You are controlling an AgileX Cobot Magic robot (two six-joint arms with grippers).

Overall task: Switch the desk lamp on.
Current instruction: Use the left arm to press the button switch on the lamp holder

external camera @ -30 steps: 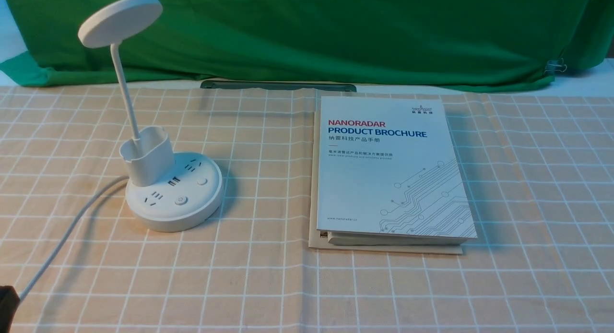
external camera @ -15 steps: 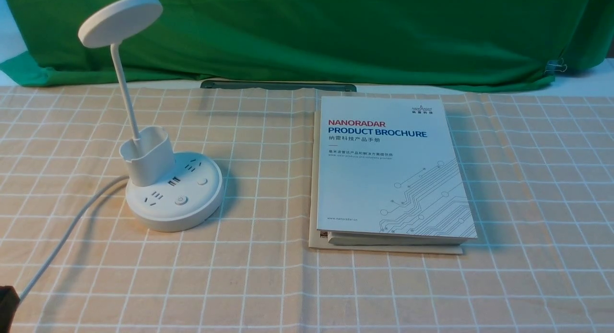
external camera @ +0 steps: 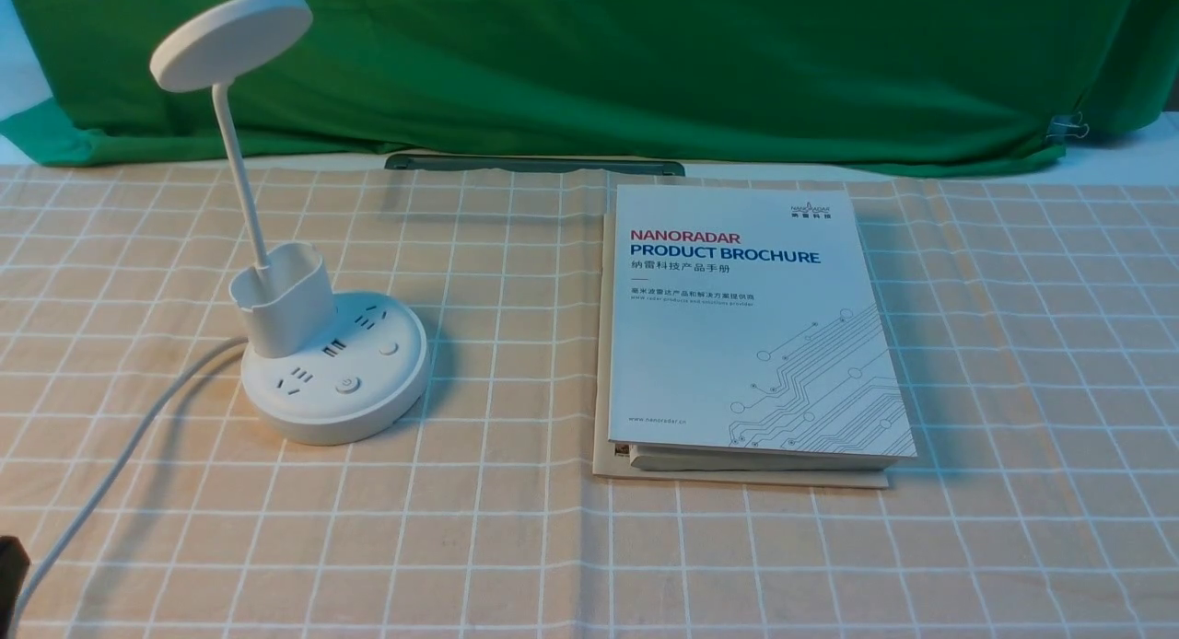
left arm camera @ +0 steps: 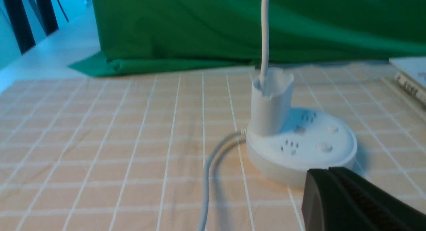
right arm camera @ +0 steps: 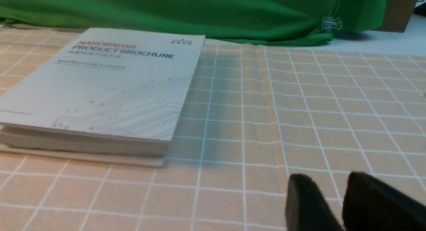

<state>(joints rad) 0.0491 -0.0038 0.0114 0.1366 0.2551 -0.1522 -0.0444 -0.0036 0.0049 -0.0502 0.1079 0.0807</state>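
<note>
The white desk lamp [external camera: 336, 381] stands at the left of the table, with a round disc head [external camera: 230, 39], a thin neck, a cup holder and a round base with sockets and buttons. Its head shows no light. Its white cord [external camera: 120, 455] runs to the near left. In the left wrist view the lamp base [left arm camera: 301, 141] lies just beyond my left gripper [left arm camera: 327, 171], which is shut and empty. Only a black tip of the left gripper [external camera: 11, 558] shows in the front view. My right gripper [right arm camera: 327, 182] is open and empty, low over the cloth, right of the brochure.
A white product brochure [external camera: 746, 326] lies on a beige card right of centre, also seen in the right wrist view [right arm camera: 100, 88]. A checked beige cloth [external camera: 516, 547] covers the table. A green backdrop [external camera: 645, 59] hangs behind. A dark bar [external camera: 534, 165] lies at the far edge.
The black tip of my left gripper at the front view's lower left corner has risen slightly. The lamp and the brochure have not moved.
</note>
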